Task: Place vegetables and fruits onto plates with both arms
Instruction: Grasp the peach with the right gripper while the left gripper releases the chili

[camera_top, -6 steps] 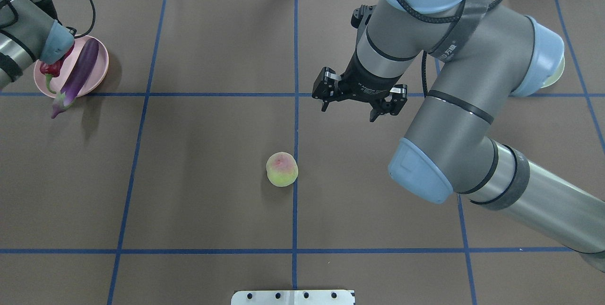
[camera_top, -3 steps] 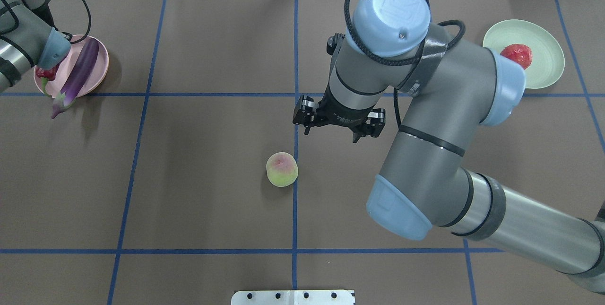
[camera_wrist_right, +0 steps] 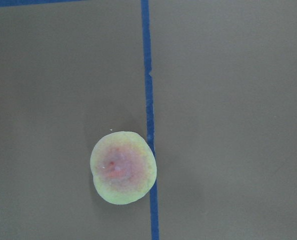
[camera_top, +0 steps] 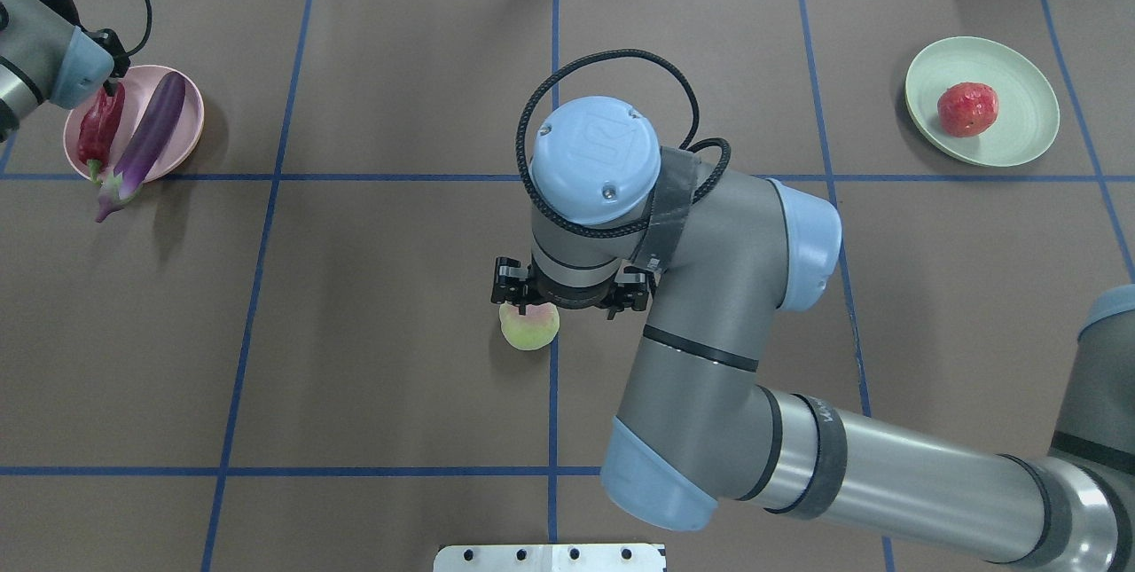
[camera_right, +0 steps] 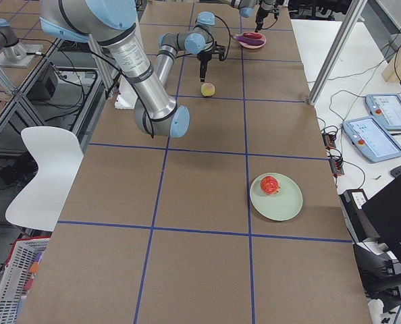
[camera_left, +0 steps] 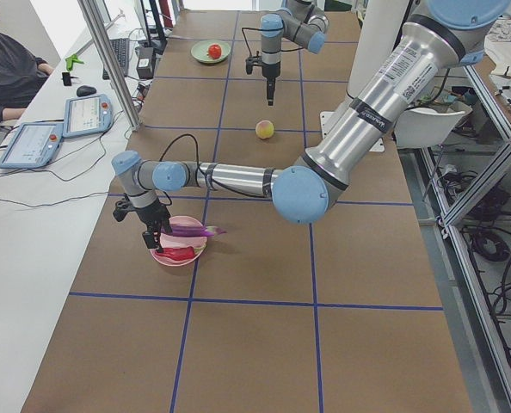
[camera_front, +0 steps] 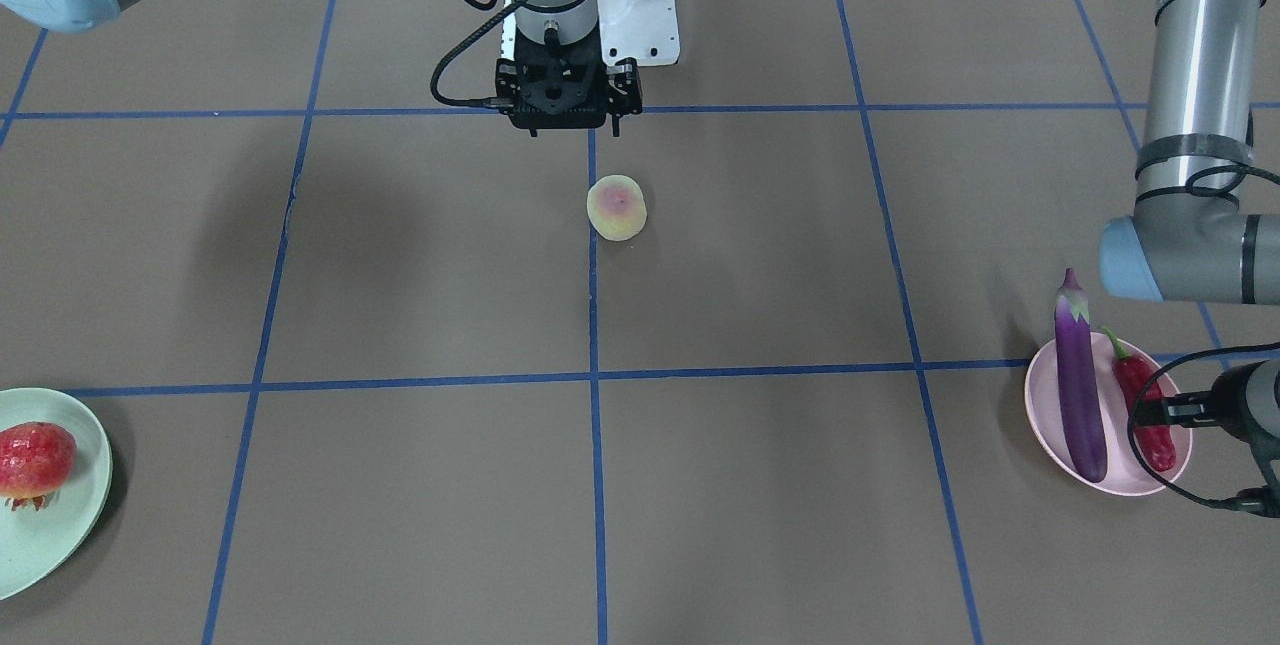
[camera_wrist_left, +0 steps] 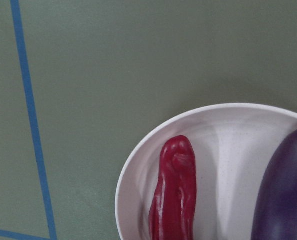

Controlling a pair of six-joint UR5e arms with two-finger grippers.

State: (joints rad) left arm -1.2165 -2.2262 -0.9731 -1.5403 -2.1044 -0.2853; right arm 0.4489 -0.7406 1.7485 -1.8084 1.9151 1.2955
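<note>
The pale yellow-green peach (camera_top: 530, 333) lies on the brown table at a blue tape line, also in the right wrist view (camera_wrist_right: 123, 167). My right gripper (camera_top: 567, 301) hangs open directly above it, apart from it (camera_front: 570, 128). The pomegranate (camera_top: 968, 109) sits on the mint green plate (camera_top: 1020, 124) at the far right. The purple eggplant (camera_top: 151, 133) and the red chili (camera_top: 97, 124) lie side by side on the pink plate (camera_top: 186, 139); the eggplant's cap overhangs the rim. My left gripper (camera_front: 1165, 412) hovers open just above the chili (camera_wrist_left: 176, 195), holding nothing.
Blue tape lines divide the brown table (camera_top: 372, 377) into squares. A white base plate (camera_top: 550, 557) sits at the near edge. A seated person (camera_left: 6, 73) and two tablets (camera_left: 62, 125) are at a side desk beyond the table's far edge.
My right arm swung left and toward the robot, from beyond the peach to right over it. My left gripper let go of the chili, which now lies on the pink plate, and drew back.
</note>
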